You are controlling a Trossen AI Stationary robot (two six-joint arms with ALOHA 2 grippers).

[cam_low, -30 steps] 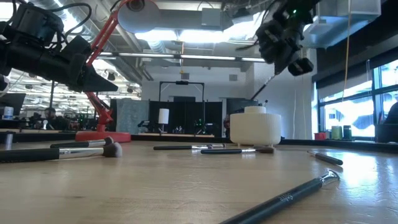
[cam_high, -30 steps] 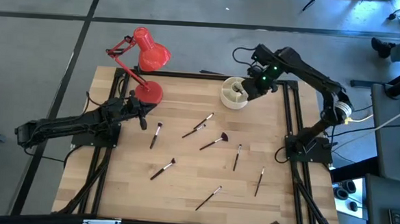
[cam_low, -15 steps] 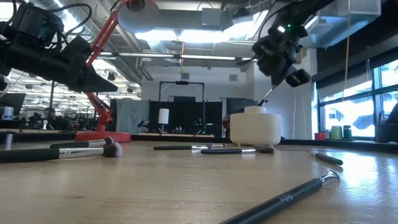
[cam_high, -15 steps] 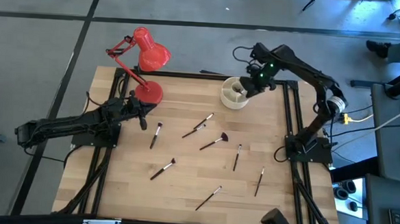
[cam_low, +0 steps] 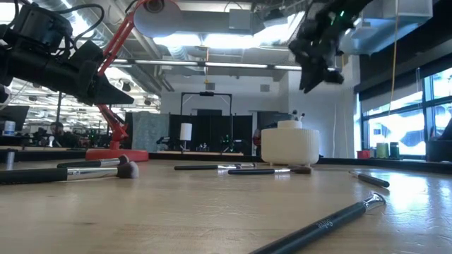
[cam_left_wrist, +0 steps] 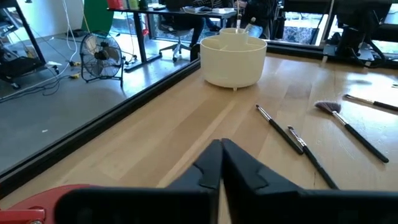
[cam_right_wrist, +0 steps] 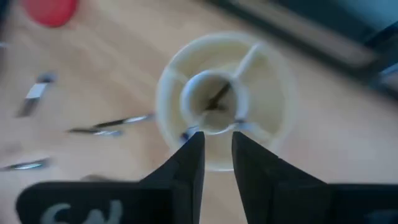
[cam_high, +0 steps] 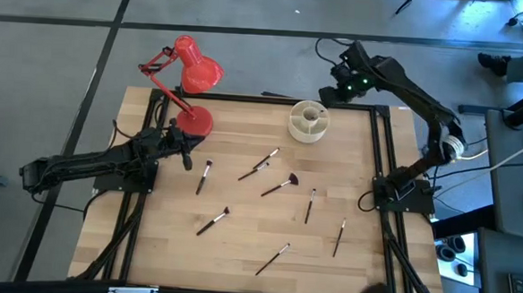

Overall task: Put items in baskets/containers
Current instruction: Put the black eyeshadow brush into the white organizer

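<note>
The right pincer (cam_high: 329, 93), fingers slightly apart and empty, hangs above the cream organiser (cam_high: 308, 121) by the tabletop's far edge, while the loose brushes (cam_high: 279, 185) lie flat well in front of it, nearer the closed left pincer (cam_high: 187, 161), their handles mostly diagonal.

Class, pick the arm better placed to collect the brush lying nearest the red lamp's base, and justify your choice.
Probably the left. Its tool, fingers closed, hovers right beside that brush near the lamp base. The right tool is open, raised beyond the cream organiser at the table's far edge, farther from it.
</note>
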